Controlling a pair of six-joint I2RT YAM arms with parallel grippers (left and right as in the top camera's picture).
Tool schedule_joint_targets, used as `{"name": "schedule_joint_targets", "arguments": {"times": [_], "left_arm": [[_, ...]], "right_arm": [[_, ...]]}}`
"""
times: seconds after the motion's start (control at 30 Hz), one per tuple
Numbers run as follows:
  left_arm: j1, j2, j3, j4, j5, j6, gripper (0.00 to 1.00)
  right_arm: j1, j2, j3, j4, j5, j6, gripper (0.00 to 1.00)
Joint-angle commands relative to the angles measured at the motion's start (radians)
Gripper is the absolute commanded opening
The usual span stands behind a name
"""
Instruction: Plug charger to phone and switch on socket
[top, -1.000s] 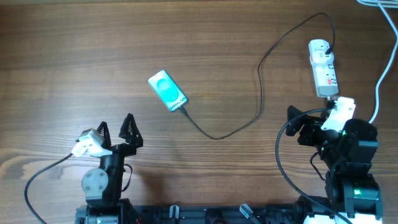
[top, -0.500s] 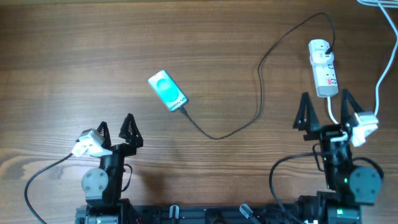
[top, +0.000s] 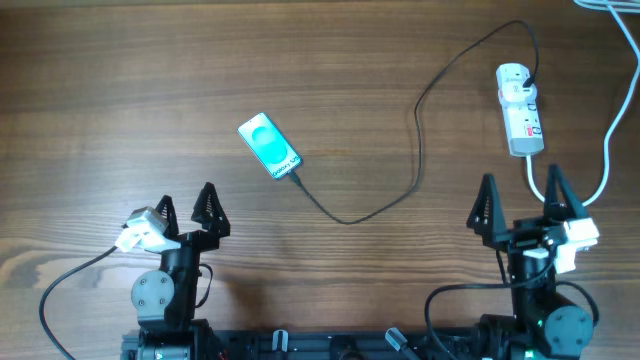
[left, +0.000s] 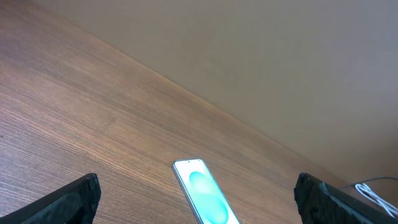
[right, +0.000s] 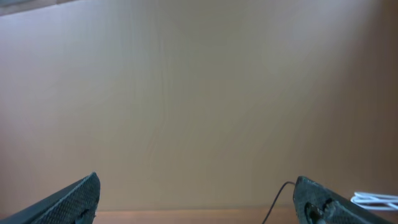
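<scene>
Turquoise phone (top: 269, 147) flat; black charger (top: 418, 130) tip touching it; white socket (top: 521, 110) far right.

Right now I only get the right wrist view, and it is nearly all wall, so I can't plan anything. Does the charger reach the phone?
Observer: From overhead, the tip of the charger meets the lower end of the phone. I cannot tell whether it is fully seated.
Operator: Where is the socket from my right hand?
Observer: The socket lies just beyond the right hand, which is open and empty.
Operator: And the left hand?
Observer: The left hand is open too, short of the phone and touching nothing.
</scene>
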Motion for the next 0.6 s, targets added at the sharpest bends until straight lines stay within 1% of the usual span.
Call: {"name": "schedule_joint_targets", "arguments": {"times": [0.0,0.07,0.13,0.17,0.27,0.4,0.43,0.57], "left_arm": [[0.008,-0.008,-0.001,-0.011,-0.01,0.016,1.0],[0.019,-0.008,-0.001,-0.011,-0.01,0.016,1.0],[0.024,-0.008,-0.001,-0.011,-0.01,0.016,1.0],[0.024,-0.008,-0.001,-0.011,-0.01,0.016,1.0],[0.024,-0.008,-0.001,-0.011,-0.01,0.016,1.0],[0.024,-0.008,-0.001,-0.011,-0.01,0.016,1.0],[0.024,-0.008,-0.001,-0.011,-0.01,0.016,1.0],[0.024,-0.008,-0.001,-0.011,-0.01,0.016,1.0]], "right_arm": [[0.006,-0.032,-0.023,0.076,-0.002,-0.006,1.0],[0.006,-0.032,-0.029,0.046,-0.002,-0.006,1.0],[0.006,-0.032,-0.073,0.047,-0.002,-0.006,1.0],[0.006,-0.032,-0.09,-0.009,-0.004,-0.006,1.0],[0.006,-0.032,-0.09,-0.051,-0.002,-0.006,1.0],[0.006,-0.032,-0.09,-0.258,-0.002,-0.006,1.0],[0.006,-0.032,-0.09,-0.34,0.002,-0.006,1.0],[0.006,-0.032,-0.09,-0.341,0.002,-0.006,1.0]]}}
